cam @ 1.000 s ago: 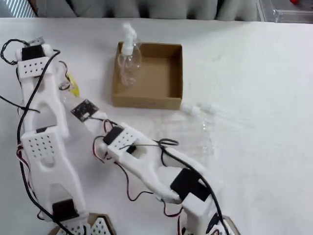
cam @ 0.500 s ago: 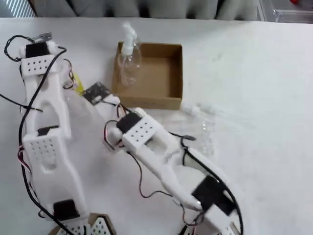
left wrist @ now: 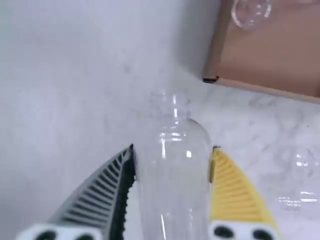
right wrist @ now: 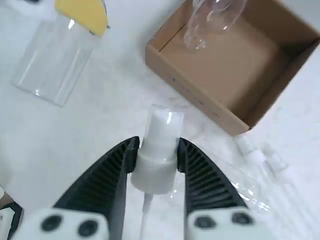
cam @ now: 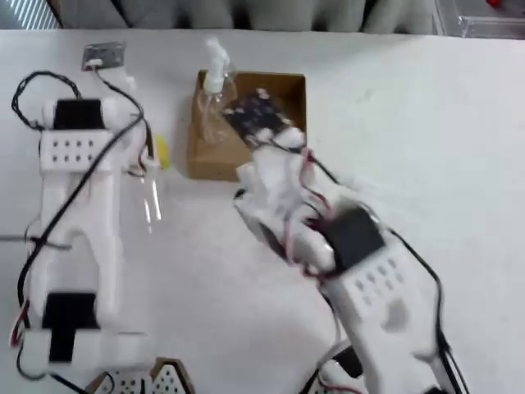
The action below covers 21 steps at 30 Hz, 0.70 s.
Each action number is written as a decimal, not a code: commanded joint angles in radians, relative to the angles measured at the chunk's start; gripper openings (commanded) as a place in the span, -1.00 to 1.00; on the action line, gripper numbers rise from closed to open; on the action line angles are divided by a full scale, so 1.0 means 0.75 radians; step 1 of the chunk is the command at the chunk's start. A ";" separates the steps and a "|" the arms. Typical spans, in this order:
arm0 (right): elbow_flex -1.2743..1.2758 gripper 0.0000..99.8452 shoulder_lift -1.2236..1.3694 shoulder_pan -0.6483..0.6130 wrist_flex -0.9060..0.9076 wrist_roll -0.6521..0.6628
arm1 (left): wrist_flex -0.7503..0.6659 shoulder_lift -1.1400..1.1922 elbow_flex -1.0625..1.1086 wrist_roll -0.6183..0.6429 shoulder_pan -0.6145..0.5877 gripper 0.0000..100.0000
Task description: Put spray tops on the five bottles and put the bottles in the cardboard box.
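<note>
While the left gripper [left wrist: 172,150] clenches its grey and yellow fingers [left wrist: 235,195] around the body of a clear, uncapped plastic bottle [left wrist: 174,200], the right gripper [right wrist: 157,142] pinches a white spray top [right wrist: 156,167] between its two black ribbed fingers [right wrist: 100,190]. The nozzle head stands past the fingertips and a thin tube runs back from the collar. The held bottle is see-through, with a rounded shoulder and a short neck open at the mouth. It sits left of the brown cardboard box [cam: 212,164], its neck aimed toward the box's near left corner; whether it touches the table cannot be told. The spray top is held above the table just off the box's near wall, apart from the held bottle. The box is shallow, square and open-topped, and in its far left corner sits a second clear bottle [cam: 215,103] with a white sprayer on it. Just off the box's near right corner, loose clear bottles [right wrist: 240,187] lie on their sides beside a few small white tops [right wrist: 255,152]. The white table [cam: 435,123] has faint grey marbling. Along its far edge runs a grey pleated backdrop [cam: 287,15], and a clear plastic container [cam: 480,25] sits at the far right.
</note>
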 commanded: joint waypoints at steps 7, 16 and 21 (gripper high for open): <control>-0.053 -0.97 -0.721 0.091 -0.003 0.055 | -0.155 -0.764 0.399 -0.041 0.244 -0.95; -0.061 -0.97 -0.932 0.093 -0.566 0.043 | -0.440 -1.304 0.792 -0.256 0.373 -0.95; -0.061 -0.97 -0.905 0.093 -0.924 -0.045 | -0.577 -1.607 0.972 -0.256 0.398 -0.95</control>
